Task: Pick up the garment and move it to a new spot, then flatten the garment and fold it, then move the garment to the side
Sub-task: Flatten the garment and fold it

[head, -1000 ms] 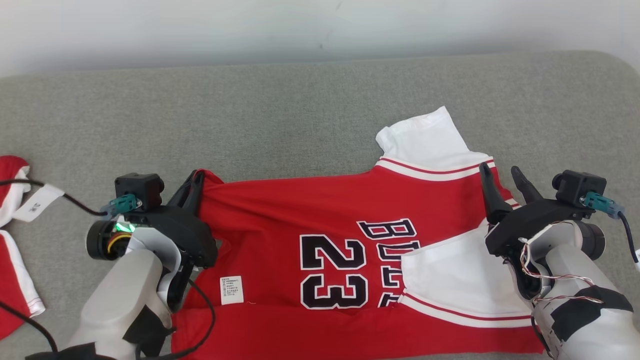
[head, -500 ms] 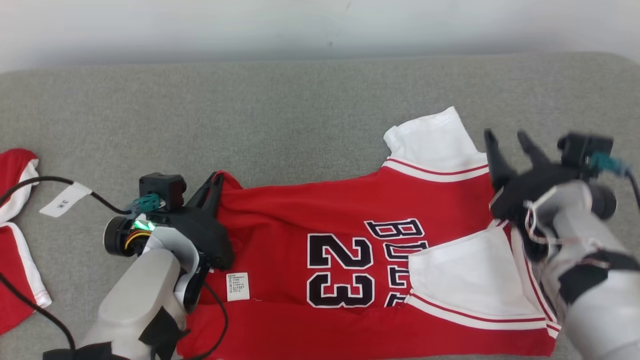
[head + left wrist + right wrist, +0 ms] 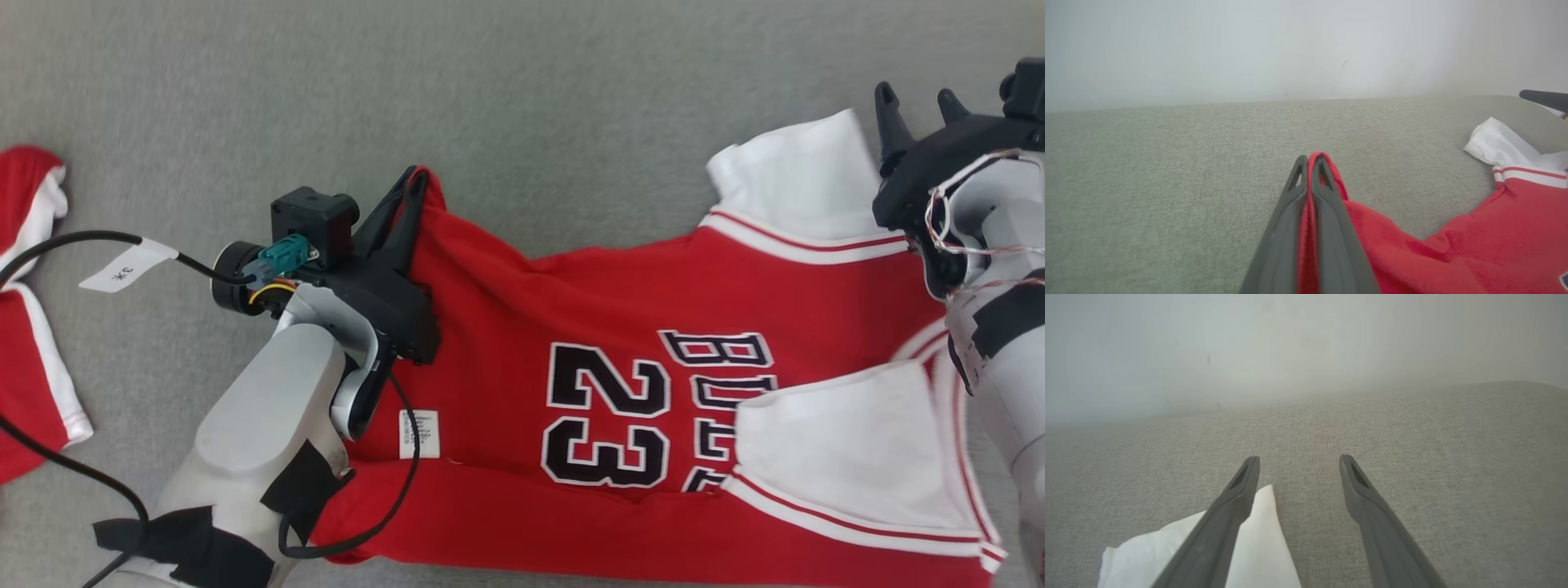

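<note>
1. Right fingers [image 3: 890,114], spread empty, have shifted past the garment's [image 3: 620,286] white sleeve [image 3: 796,167].
2. Left fingers [image 3: 1331,228] clench its red corner [image 3: 437,216], opposite that sleeve.
3. Limp, light cloth on the surface [image 3: 490,82]: pinch corners.

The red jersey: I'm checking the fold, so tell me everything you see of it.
The red jersey lies spread on the grey cushion, number 23 and black lettering up, a white label near its hem. One white sleeve is folded over the chest; the far sleeve lies out, the open right hand beside it. The left hand is shut on a hem corner.
</note>
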Robot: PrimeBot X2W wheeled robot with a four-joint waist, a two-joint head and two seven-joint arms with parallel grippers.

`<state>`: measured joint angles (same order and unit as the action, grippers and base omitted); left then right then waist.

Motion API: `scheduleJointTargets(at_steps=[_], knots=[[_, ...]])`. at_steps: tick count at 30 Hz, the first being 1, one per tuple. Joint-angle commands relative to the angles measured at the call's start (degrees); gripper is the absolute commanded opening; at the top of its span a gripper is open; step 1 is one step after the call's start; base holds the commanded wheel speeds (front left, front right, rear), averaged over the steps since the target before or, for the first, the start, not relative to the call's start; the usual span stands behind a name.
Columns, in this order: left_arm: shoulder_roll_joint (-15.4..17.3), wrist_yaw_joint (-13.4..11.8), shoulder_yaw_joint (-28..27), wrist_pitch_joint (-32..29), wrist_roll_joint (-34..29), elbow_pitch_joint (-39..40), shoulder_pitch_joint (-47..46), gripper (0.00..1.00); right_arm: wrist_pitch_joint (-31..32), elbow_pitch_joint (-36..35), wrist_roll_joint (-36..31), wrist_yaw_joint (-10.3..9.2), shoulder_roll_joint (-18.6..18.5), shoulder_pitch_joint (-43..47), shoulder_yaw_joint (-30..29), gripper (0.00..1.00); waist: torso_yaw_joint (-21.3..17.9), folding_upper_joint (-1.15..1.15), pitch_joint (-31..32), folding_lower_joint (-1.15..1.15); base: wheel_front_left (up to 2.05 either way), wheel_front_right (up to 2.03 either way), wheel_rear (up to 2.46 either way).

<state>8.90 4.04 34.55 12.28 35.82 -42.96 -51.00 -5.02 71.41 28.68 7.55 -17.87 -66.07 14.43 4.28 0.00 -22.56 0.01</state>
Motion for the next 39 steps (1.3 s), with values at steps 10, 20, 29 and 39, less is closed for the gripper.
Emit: scheduleJointTargets(at_steps=[10,20,29,39], knots=[[0.77,-1.22,0.20,-0.21,0.42,4.63,1.81,0.00,0.68,2.44,-1.54,-0.13,0.62,0.28,-1.02,1.00,4.92,0.00,-4.27,-0.01,0.00,0.00,0.00],[1.83,-1.34,-0.78,-0.58,2.05,5.99,3.47,0.00,0.35,2.73,-5.67,-0.13,1.03,-0.58,-2.33,0.00,4.16,0.00,-3.42,-0.01,0.00,0.00,0.00],[4.46,-1.78,-3.54,0.19,5.03,4.50,6.03,0.00,-5.94,1.76,-4.50,-0.13,0.00,-1.02,-4.36,0.00,-0.17,0.00,2.64,-0.01,0.00,0.00,0.00],[4.47,-2.32,-4.32,0.40,6.94,6.16,10.38,0.00,-9.06,-15.12,9.31,-0.13,0.81,12.67,-0.30,0.00,-2.10,0.00,6.83,-0.01,0.00,0.00,0.00]])
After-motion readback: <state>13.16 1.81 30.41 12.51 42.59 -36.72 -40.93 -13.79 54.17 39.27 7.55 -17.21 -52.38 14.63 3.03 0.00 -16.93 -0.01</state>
